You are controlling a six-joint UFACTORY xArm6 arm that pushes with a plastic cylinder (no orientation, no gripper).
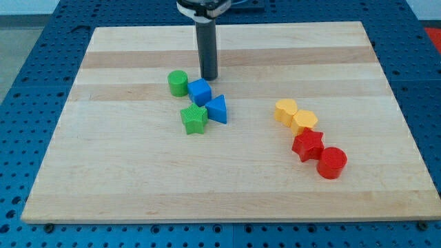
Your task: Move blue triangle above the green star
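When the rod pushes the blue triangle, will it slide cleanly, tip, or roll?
The blue triangle lies flat and low, so it likely slides rather than tips or rolls. Its angled sides may make it twist. It sits against the green star, which could get dragged along.

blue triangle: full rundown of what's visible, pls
The blue triangle is a small, solid-blue wedge-shaped block, plastic-looking, lying flat on the wooden board. It sits right of the green star, touching or nearly so, and just below-right of the blue cube. My tip is above it, apart, nearer the cube.
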